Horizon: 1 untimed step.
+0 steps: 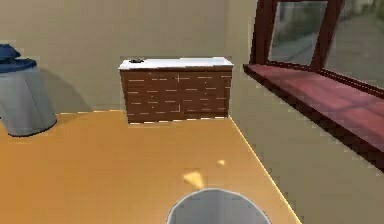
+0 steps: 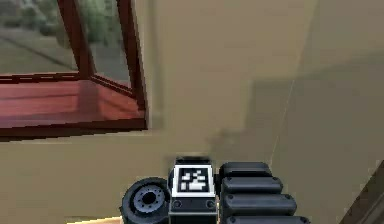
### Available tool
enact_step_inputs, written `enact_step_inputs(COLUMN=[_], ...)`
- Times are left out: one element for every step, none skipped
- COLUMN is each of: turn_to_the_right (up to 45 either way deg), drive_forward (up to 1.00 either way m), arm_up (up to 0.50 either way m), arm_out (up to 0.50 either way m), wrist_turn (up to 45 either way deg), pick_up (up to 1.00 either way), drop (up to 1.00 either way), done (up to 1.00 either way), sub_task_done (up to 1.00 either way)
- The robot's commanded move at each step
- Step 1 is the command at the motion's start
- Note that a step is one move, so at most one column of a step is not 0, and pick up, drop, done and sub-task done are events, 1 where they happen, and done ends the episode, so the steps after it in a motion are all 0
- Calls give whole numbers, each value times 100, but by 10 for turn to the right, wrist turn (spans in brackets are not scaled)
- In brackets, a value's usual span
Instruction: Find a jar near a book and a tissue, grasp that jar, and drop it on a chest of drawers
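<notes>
Forward view: a chest of drawers, brick-patterned with a white top, stands against the far beige wall close to the room's corner. A small dark thing sits on its top near the left end, too small to identify. A grey-blue bin with a blue lid stands at the left edge on the orange floor, well apart from the chest. A window with a dark red frame runs along the right wall, with a deep red sill below it. The grey round rim of something shows at the bottom edge. Arm side view: the same red-framed window and its sill fill the upper left, with plain beige wall to their right. The dark ribbed arm shows at the bottom edge. Left of it is a white square marker, then the pincer as a dark round body. Its fingers cannot be made out, so I cannot tell whether it holds anything.
</notes>
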Motion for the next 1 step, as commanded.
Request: enact_step_inputs(turn_to_the_right=[0], drive_forward=[100], arm_up=[0], arm_out=[0], wrist_turn=[0], pick_up=[0], drop=[0], done=[0], sub_task_done=[0])
